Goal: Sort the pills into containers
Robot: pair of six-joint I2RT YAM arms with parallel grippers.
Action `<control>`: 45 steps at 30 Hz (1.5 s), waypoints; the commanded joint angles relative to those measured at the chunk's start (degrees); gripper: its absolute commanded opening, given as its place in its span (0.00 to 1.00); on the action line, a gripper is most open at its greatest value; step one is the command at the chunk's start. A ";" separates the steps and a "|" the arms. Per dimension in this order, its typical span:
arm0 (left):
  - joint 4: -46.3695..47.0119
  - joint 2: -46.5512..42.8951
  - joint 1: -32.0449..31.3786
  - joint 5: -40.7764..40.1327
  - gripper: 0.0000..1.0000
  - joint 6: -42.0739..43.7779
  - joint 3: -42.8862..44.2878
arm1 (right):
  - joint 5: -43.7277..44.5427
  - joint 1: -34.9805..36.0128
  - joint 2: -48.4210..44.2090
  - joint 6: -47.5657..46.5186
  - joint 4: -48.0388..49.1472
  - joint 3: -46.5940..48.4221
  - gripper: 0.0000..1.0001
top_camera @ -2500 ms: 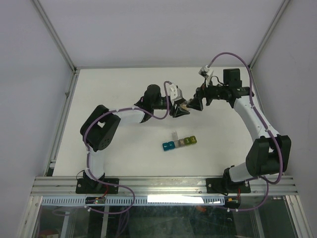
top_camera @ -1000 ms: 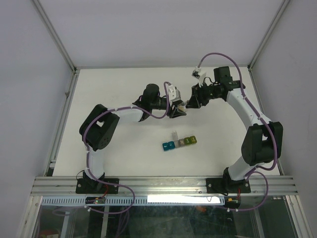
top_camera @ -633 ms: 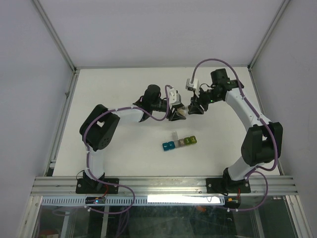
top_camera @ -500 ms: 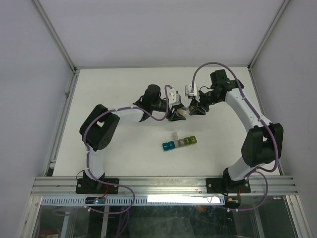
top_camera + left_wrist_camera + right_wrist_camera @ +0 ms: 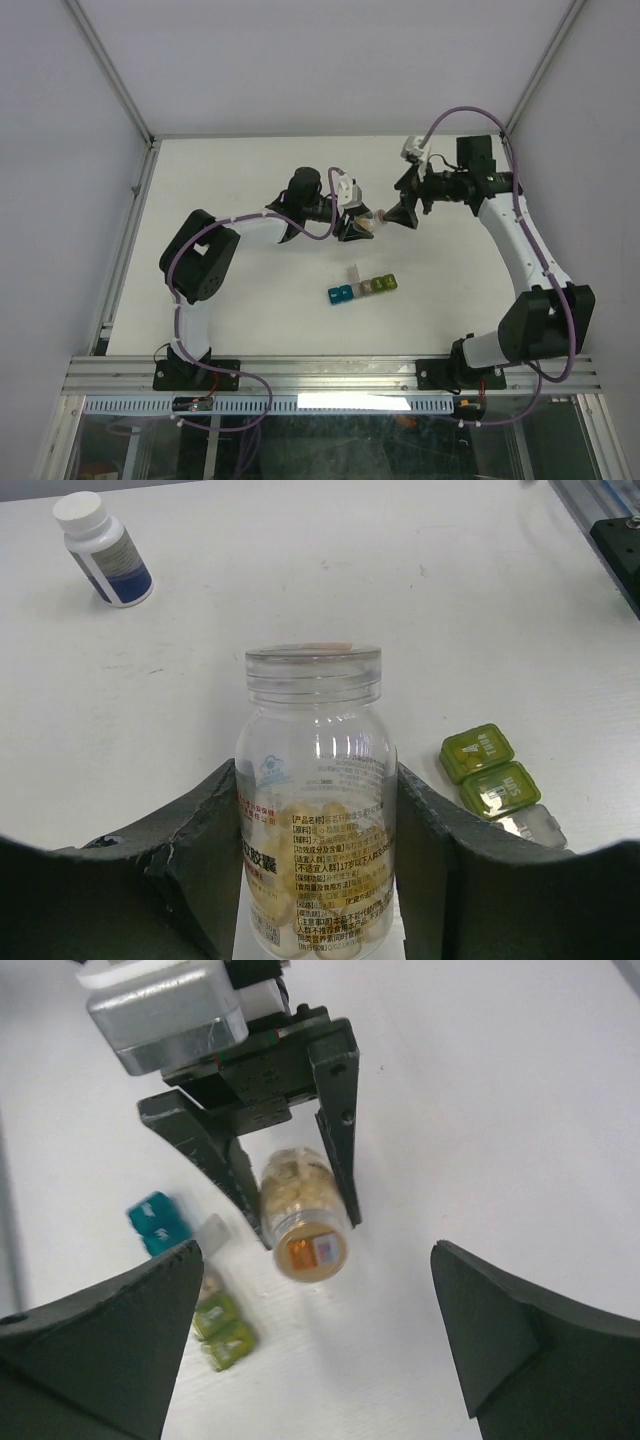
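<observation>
My left gripper (image 5: 358,226) is shut on a small clear round bottle (image 5: 314,810), held above the table with its mouth toward my right gripper. Pale yellow-tan pills (image 5: 318,832) show through its wall. In the right wrist view the bottle (image 5: 298,1196) sits between the left fingers (image 5: 335,1110), its mouth facing the camera. My right gripper (image 5: 404,213) is open and empty, a short way right of the bottle's mouth. The strip of six coloured cells (image 5: 362,288) lies on the table in front of both grippers, its grey cell's lid (image 5: 352,272) raised. The strip also shows in the wrist views (image 5: 490,778) (image 5: 222,1328).
A white-capped white bottle (image 5: 105,550) stands upright on the table beyond the held bottle in the left wrist view. The white table (image 5: 250,180) is walled at the left, back and right. A metal rail (image 5: 330,375) runs along the near edge.
My right gripper swung in close to the bottle's mouth, then drew back to the right and stands apart from it. The left gripper kept hold of the bottle, shifting only slightly.
</observation>
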 commanded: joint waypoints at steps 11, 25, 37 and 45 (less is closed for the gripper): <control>7.41 -3.14 0.30 0.14 0.00 -2.11 -0.57 | -6.63 -8.63 -2.14 40.17 18.97 -9.14 0.99; 7.87 -2.62 0.30 -0.32 0.00 -2.63 -0.40 | 4.09 -0.43 2.08 36.75 14.67 -6.15 0.73; 7.86 -2.53 0.35 -0.40 0.00 -2.72 -0.38 | 2.26 0.24 2.87 34.35 11.30 -4.64 0.50; 7.88 -2.53 0.33 -0.23 0.00 -2.71 -0.38 | 2.16 0.61 3.36 33.68 10.22 -4.17 0.51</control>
